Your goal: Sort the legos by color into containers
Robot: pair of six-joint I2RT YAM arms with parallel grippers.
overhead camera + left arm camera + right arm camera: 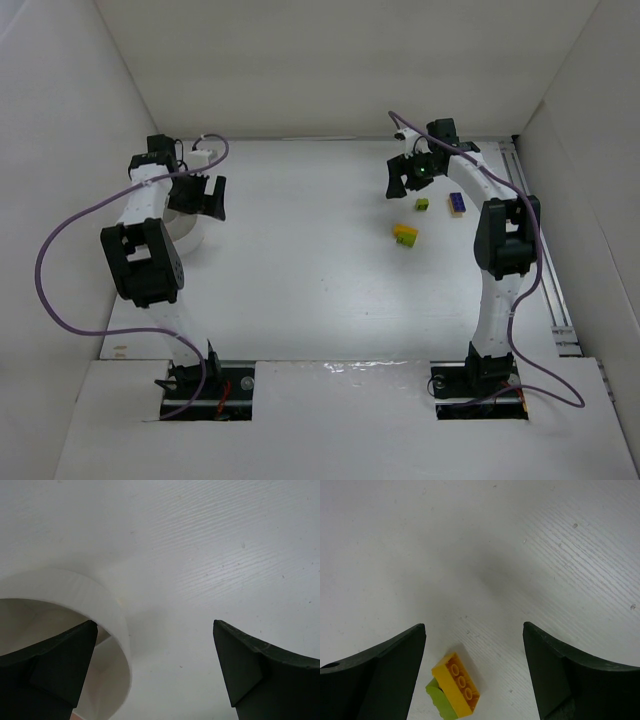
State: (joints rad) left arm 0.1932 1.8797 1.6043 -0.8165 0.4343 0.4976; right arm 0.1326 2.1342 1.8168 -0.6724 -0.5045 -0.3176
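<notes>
Three legos lie at the right of the table: a yellow brick stuck on a lime one [405, 234], a small lime brick [423, 204] and a purple-blue brick [456, 202]. My right gripper [405, 183] hovers open just behind them. In the right wrist view the yellow-and-lime pair [456, 687] lies on its side below the open gripper [474, 626], nearer the left finger and touching neither. A round white bowl [186, 230] stands at the left. My left gripper [203, 200] is open over its far edge, and the bowl's rim [102, 597] passes by the left finger [60, 660]. Something reddish shows inside the bowl.
White walls close in the table on the left, back and right. A metal rail [545, 250] runs along the right edge. Purple cables loop off both arms.
</notes>
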